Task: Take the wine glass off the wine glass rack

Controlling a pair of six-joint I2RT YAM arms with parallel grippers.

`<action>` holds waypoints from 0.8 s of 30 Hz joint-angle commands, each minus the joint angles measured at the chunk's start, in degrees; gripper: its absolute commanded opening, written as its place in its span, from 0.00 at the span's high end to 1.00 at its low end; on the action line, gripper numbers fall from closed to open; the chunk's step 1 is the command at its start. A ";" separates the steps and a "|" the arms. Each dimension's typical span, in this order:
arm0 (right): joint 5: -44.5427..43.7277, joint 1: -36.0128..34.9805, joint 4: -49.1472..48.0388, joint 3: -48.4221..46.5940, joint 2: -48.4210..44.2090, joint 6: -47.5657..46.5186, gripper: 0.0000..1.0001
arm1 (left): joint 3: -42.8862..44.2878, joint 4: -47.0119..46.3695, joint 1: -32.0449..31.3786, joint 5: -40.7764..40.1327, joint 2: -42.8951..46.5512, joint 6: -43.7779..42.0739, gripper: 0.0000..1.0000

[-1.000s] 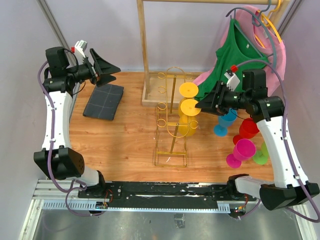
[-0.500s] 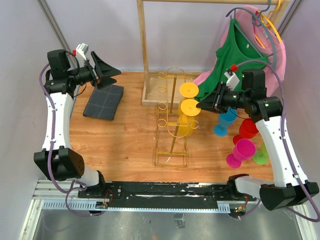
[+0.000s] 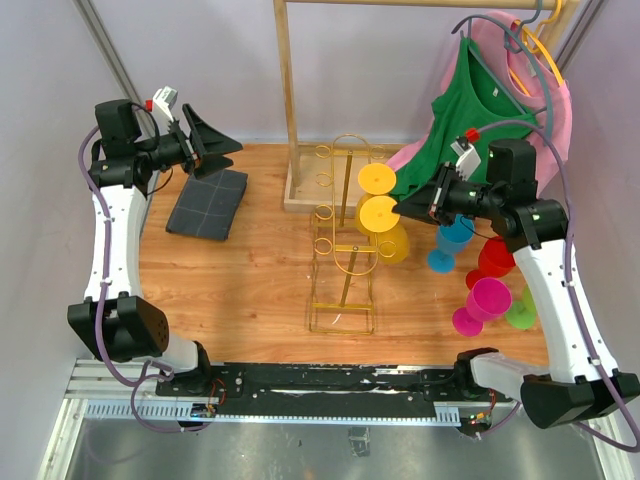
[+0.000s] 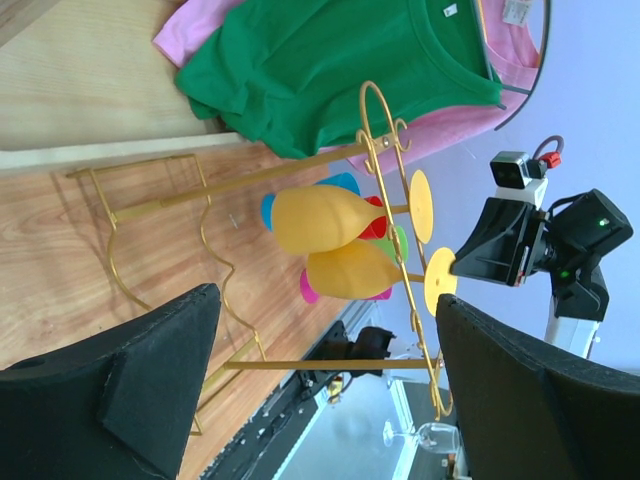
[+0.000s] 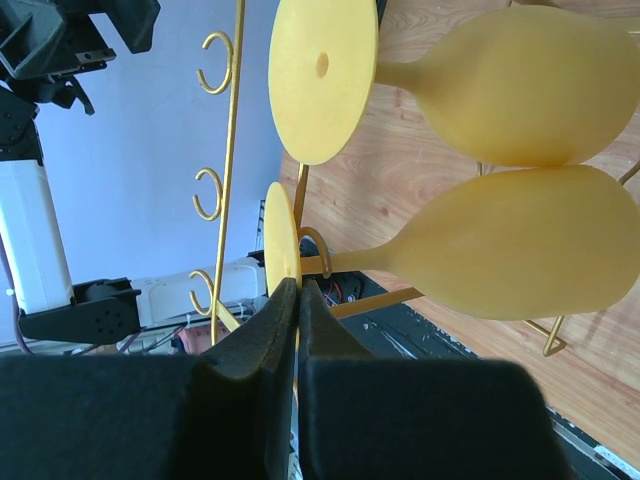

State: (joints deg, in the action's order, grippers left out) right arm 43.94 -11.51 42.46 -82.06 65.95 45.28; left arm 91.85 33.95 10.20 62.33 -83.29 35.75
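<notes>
Plainly, the right gripper's [image 3: 400,211] jaws pinch the foot rim of the yellow wine glass [image 3: 388,238]. The glass tilts, with its foot up at the jaws and its bowl below them. The left gripper's [image 3: 235,149] jaws stand spread.

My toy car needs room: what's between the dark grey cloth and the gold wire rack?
Nothing: the top view shows only bare wooden tabletop between the dark grey cloth and the gold wire rack.

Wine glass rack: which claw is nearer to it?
Right. The right claw grips the foot of a yellow glass on the rack; the left claw hangs far left.
</notes>
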 commanded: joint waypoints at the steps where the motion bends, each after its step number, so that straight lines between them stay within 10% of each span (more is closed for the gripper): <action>1: 0.21 -0.96 -0.73 -0.43 -1.07 1.41 0.99 | -0.55 0.59 -0.09 1.79 1.37 -0.77 0.07; 24: 0.73 6.05 -4.39 3.15 -6.06 5.66 0.99 | -0.46 0.92 -0.08 2.38 1.40 -1.24 0.07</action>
State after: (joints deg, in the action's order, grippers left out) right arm 43.57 -7.64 39.66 -80.16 61.47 50.22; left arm 91.37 34.17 10.20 63.00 -83.20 34.89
